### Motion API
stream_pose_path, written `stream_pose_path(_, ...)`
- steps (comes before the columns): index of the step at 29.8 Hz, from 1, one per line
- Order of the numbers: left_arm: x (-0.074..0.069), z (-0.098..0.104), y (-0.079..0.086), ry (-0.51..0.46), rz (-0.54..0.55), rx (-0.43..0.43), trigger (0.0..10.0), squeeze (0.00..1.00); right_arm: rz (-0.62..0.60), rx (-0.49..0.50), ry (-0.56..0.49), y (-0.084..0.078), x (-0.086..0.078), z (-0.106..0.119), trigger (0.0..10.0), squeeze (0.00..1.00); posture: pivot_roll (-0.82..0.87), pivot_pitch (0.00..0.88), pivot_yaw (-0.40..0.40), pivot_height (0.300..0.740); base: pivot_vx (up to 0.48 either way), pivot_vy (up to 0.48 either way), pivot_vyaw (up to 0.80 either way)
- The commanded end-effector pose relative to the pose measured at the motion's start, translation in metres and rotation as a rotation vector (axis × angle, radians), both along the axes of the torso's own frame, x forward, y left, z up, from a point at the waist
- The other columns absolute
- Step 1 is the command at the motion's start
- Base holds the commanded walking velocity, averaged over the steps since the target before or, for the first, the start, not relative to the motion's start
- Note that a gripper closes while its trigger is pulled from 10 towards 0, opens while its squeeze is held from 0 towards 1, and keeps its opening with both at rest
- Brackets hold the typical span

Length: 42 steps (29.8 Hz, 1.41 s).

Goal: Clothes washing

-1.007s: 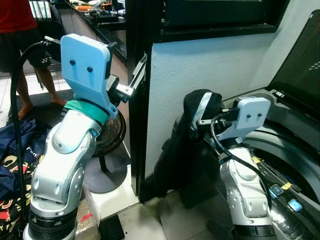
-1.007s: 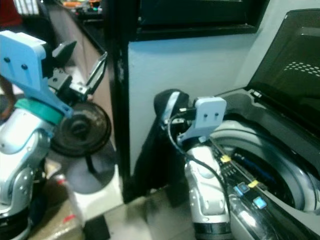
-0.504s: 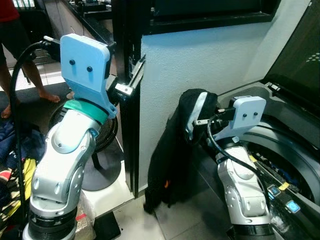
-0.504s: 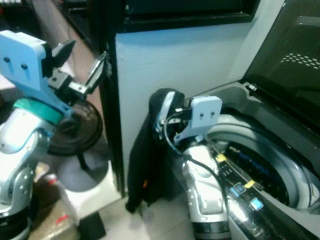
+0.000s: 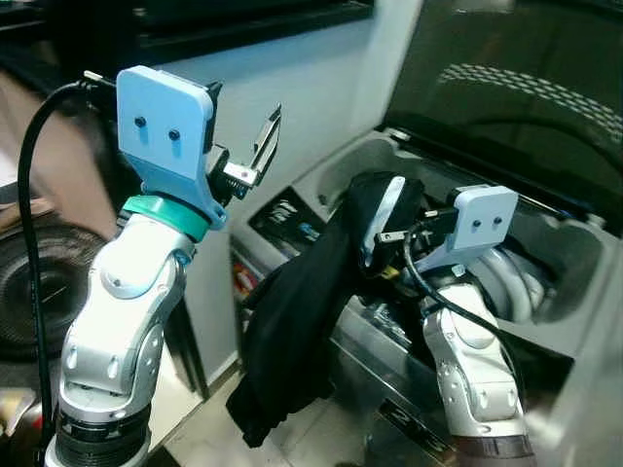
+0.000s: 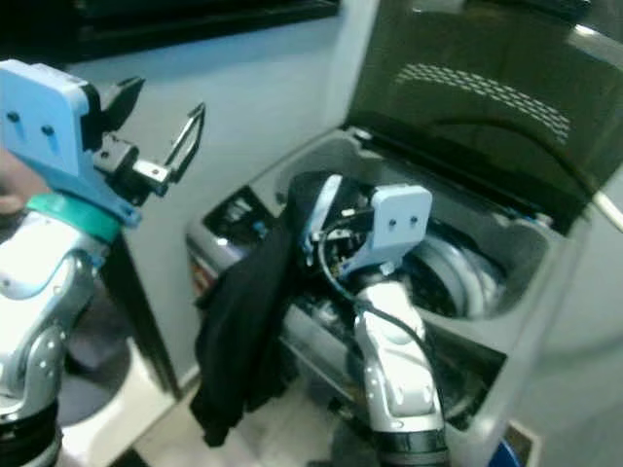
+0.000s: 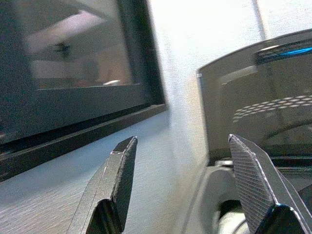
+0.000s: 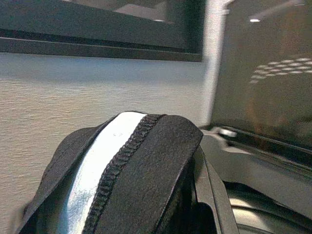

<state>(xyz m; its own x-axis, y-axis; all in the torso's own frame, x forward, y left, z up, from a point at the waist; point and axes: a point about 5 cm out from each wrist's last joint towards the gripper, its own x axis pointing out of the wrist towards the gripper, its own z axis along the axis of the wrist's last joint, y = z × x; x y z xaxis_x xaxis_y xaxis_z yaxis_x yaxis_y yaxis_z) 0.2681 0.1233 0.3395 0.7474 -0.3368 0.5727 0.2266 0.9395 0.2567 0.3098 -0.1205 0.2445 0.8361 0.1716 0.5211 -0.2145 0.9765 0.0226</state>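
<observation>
Two silver arms occupy the foreground of the head views. Nearest on the robot's left, the left gripper (image 5: pixel 255 156) is raised at chest height in free air, its jaws spread wide with nothing between them; the wrist view shows both black fingers (image 7: pixel 114 180) apart against a pale wall (image 7: pixel 195 63). To the right and slightly farther, the right gripper (image 5: pixel 384 233) has its jaws closed on a black garment (image 5: pixel 292 331) with a pale stripe (image 8: pixel 95 170) running beside a stitched seam. Gathered fabric bunches over the jaws, and the rest hangs down in a long fold toward the floor, in front of the washing machine (image 6: pixel 292 175) and just outside its opening. Behind the garment lies the machine's control panel (image 5: pixel 292 216), then the steel drum (image 6: pixel 458 277) within the grey tub rim. Farthest back, the dark tinted lid (image 6: pixel 467 97) stands raised, and a dark window frame (image 8: pixel 97 44) sits on the wall above.
</observation>
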Motion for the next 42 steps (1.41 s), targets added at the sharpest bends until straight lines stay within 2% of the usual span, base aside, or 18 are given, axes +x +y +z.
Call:
stream_pose_path(1,0.0012,-0.0029,-0.0001,0.015,-0.001,0.003,10.0,0.00,-0.004,0.010,0.001,-0.0026,-0.0009,0.0009,10.0,0.00,0.08,0.010,-0.007,0.740,0.000,0.000,-0.80)
stream_pose_path(18,0.0031,-0.0047,0.0005,0.027,0.009,-0.009,10.0,0.00,-0.003,0.010,0.007,-0.0025,0.0001,0.0003,10.0,0.00,0.08,0.010,-0.011,0.740,0.000,0.000,-0.80)
stream_pose_path(27,0.0040,-0.0060,0.0013,0.032,0.017,-0.014,10.0,0.00,-0.007,0.004,0.008,-0.0032,0.0001,0.0001,10.0,0.00,0.08,0.011,-0.013,0.740,0.000,0.410,-0.80)
stream_pose_path(32,0.0038,-0.0063,0.0010,0.026,0.018,-0.007,10.0,0.00,-0.012,-0.005,0.004,-0.0033,-0.0002,0.0003,10.0,0.00,0.08,0.011,-0.013,0.740,0.000,0.000,0.00)
stream_pose_path(42,0.0038,-0.0070,0.0005,0.030,0.017,-0.008,10.0,0.00,-0.005,0.001,0.011,-0.0030,0.0000,0.0001,10.0,0.00,0.07,0.012,-0.013,0.740,0.000,0.000,-0.78)
